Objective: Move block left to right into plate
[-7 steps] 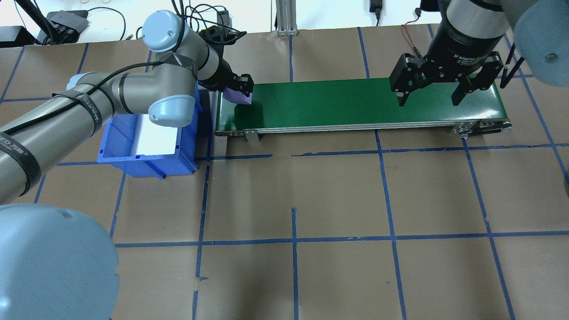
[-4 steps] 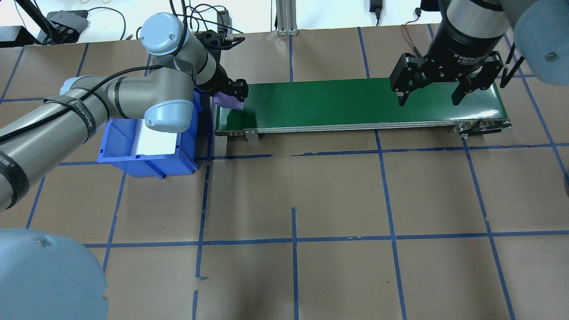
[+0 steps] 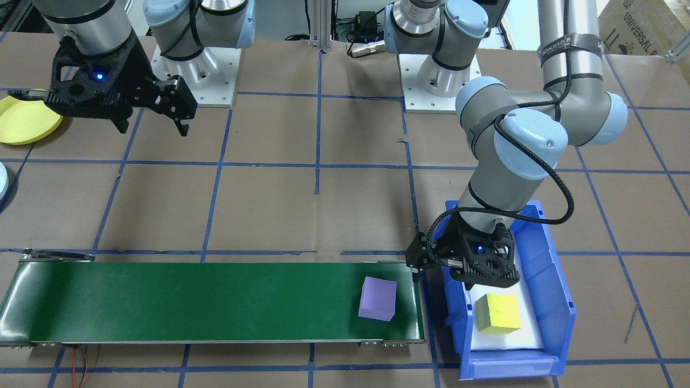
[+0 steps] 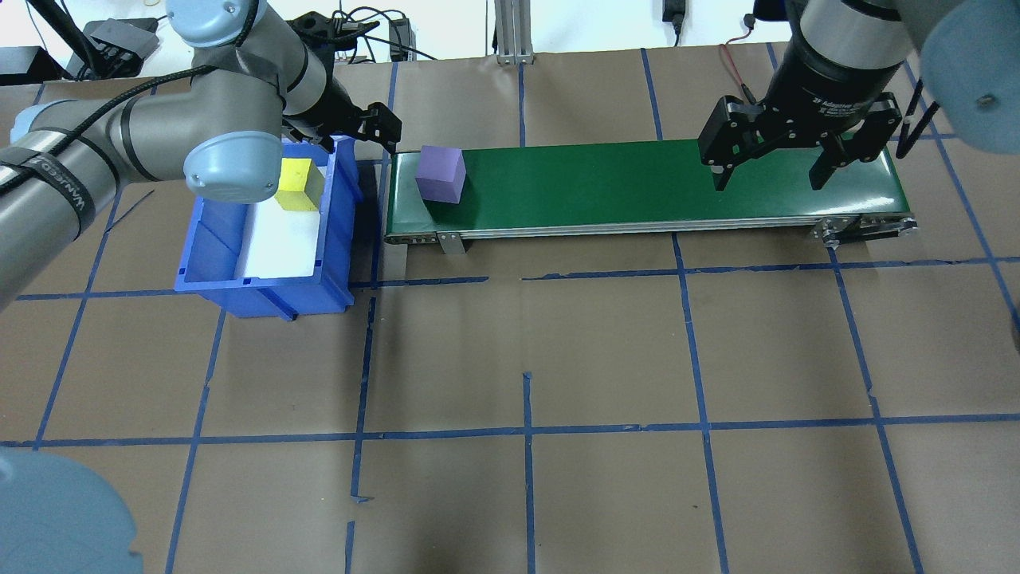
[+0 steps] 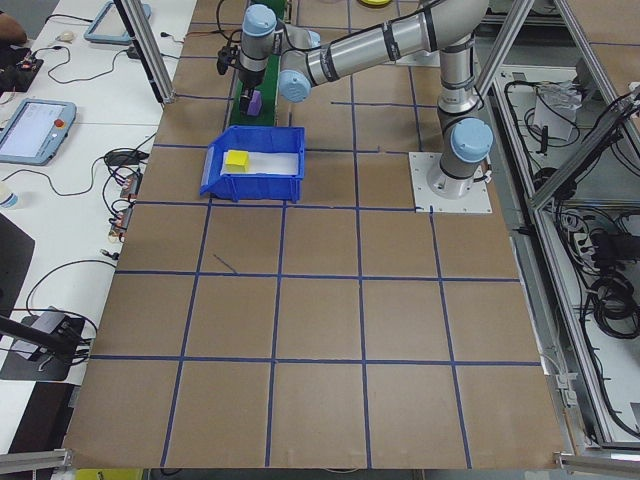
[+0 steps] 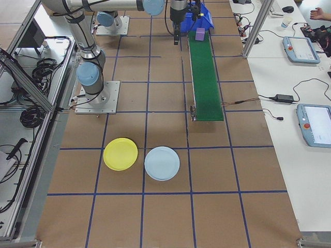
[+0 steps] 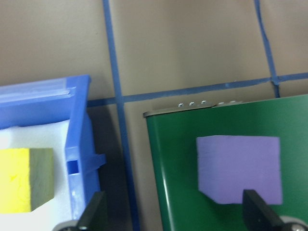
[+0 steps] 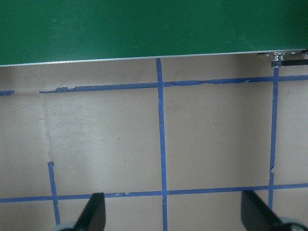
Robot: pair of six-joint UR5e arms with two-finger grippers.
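Tool (image 4: 362, 127) on L arm released, angled down over bin (image 4: 335, 239) rim beside purple block (image 4: 441, 174); R tool (image 4: 777, 155) released.

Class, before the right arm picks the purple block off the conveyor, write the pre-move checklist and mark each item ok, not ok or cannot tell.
1. Purple block sits flat on the green conveyor belt, free of any gripper: ok.
2. Left gripper is open and off the block, beside the blue bin: ok.
3. Right gripper is open over the belt's far end: ok.
4. Block has reached the right gripper: not ok, it is at the opposite end.
5. Belt is running: cannot tell.
6. Yellow plate is unoccupied: ok.
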